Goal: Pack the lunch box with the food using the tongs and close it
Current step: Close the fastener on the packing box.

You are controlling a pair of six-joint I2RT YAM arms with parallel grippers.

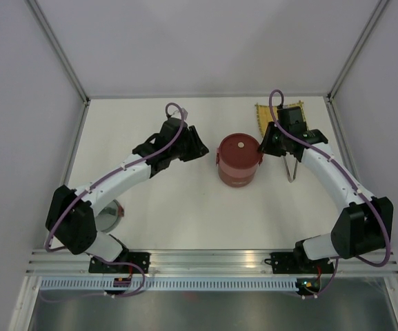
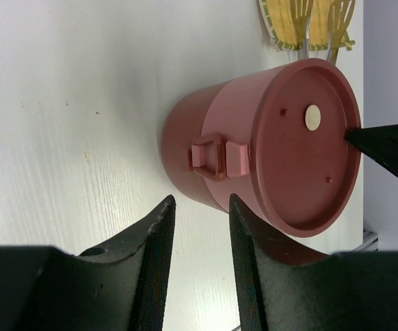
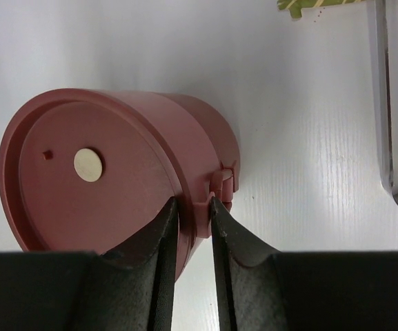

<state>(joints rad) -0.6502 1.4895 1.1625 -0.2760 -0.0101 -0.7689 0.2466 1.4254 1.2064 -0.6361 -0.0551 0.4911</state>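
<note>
The lunch box point(image 1: 240, 160) stands mid-table as a dark-red stack, its flat lid point(image 3: 88, 165) with a pale knob on top. My right gripper point(image 3: 194, 203) is at its right rim, one finger on the lid's face and the other against the side clasp point(image 3: 221, 185), shut on that rim. My left gripper point(image 2: 199, 203) hangs left of the box, open and empty, near the left clasp point(image 2: 219, 157). The silver tongs point(image 1: 292, 169) lie on the table right of the box, and show in the right wrist view as the tongs point(image 3: 386, 103). No food is in view.
A yellow woven mat point(image 1: 281, 116) lies at the back right, behind the right gripper. A round shiny thing with a red edge point(image 1: 110, 215) sits half hidden under the left arm near the front left. White walls close the table in.
</note>
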